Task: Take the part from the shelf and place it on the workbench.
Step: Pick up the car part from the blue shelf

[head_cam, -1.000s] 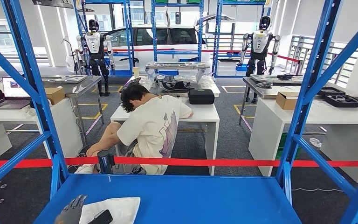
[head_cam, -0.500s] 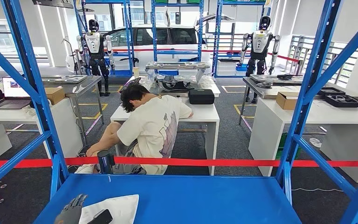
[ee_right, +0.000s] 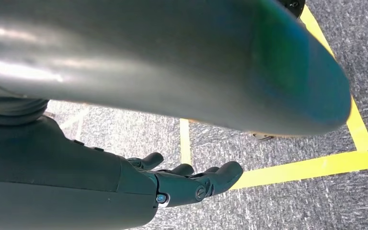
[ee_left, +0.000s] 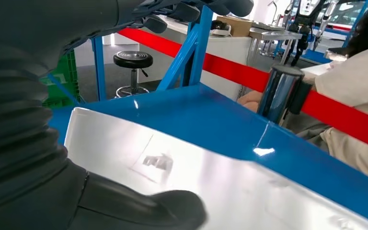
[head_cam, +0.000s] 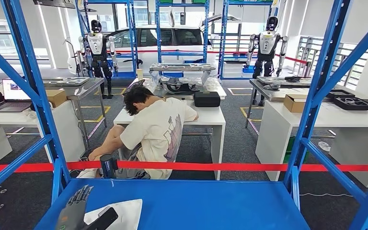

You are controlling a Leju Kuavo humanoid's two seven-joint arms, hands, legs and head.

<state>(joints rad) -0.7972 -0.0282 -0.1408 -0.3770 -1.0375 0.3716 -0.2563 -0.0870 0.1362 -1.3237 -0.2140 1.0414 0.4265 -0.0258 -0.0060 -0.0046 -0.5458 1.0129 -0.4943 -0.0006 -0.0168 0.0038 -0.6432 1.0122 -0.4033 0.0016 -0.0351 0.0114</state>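
Here, head view: we see left hand [head_cam: 73, 213] at near left corner of blue shelf [head_cam: 196, 203], fingers spread upward, thumb over edge of flat white part [head_cam: 124, 213] lying on shelf; firm grip we cannot tell. Person [head_cam: 148, 139] crouches beyond red tape [head_cam: 249, 167].

Left wrist view: thumb [ee_left: 143, 211] rests on part's glossy face [ee_left: 211, 177]; shelf under it.

Right wrist view: right hand [ee_right: 182, 184] hangs over grey floor [ee_right: 287, 143], fingers loosely extended, holding nothing.
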